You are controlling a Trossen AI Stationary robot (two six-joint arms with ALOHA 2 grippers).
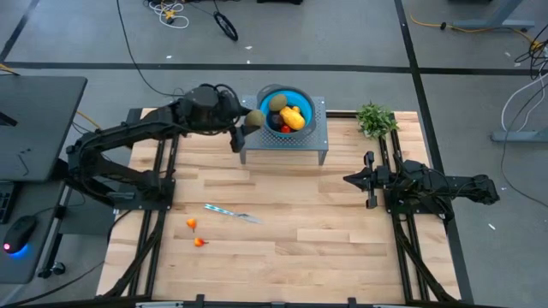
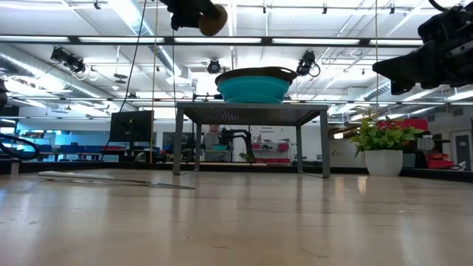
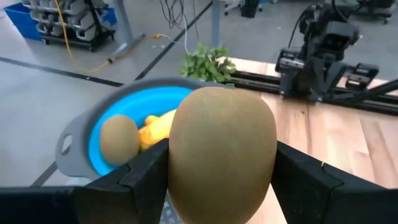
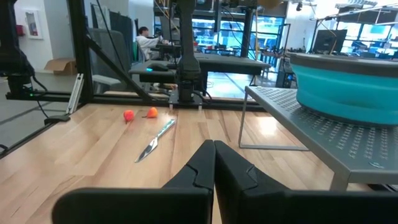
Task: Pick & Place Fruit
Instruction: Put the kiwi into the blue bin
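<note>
On the near part of the pale wood-plank tabletop (image 1: 282, 248) lie two tiny red-orange fruits (image 1: 195, 233), one just beyond the other, small and rounded. Just past them rests a slim silvery-blue knife-like stick (image 1: 231, 213), flat on the boards; the right wrist view shows its thin blade shape far better than the low view, where it is only a faint streak.

Farther back on the right side, the right pincer (image 1: 349, 179) hangs above the wood with its dark fingers pressed together, holding nothing.

Beyond that stands a grey metal stand (image 1: 321, 137) on four legs; the right wrist view shows its top is perforated. On it sits a blue bowl with a grey rim (image 1: 265, 92). From above the bowl shows a brown-green kiwi-like oval, a longer yellow-orange fruit (image 1: 293, 118) and a bit of red; the low view hides all contents behind the bowl's wall.

The left pincer (image 1: 245, 121) is beside the bowl's left edge, raised above stand height, pinching a second kiwi-like oval (image 3: 222, 152) between its fingers; the left wrist view shows its dull, finely fuzzy brown-green skin.

At the far right edge stands a green leafy plant (image 1: 375, 118).
</note>
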